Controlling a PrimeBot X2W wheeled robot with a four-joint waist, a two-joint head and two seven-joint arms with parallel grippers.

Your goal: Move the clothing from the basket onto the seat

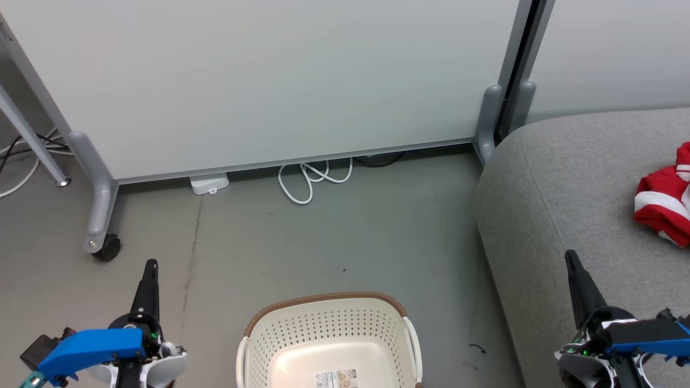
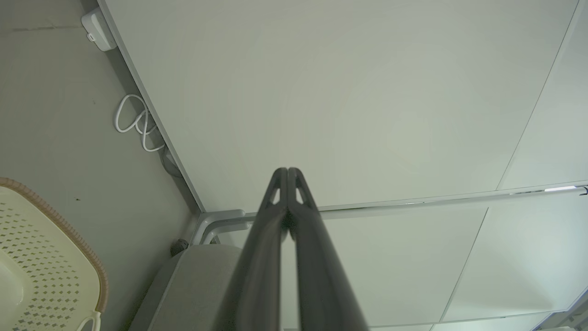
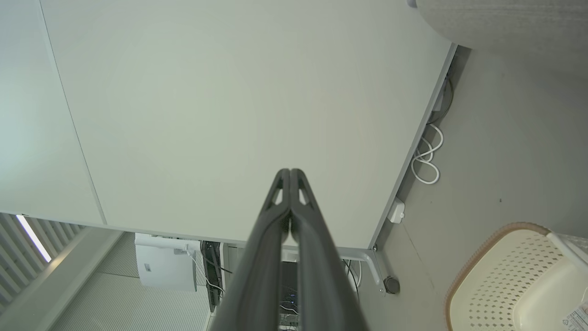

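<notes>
Clothing [image 1: 666,207] in red and white lies bunched on the seat [image 1: 566,178] at the head view's right edge, while the basket [image 1: 323,328] on the floor [image 1: 345,237] shows a bare bottom, so the move looks done or nearly so, with left hand [image 1: 152,264] and right hand [image 1: 570,257] both pressed together, holding nothing.
</notes>
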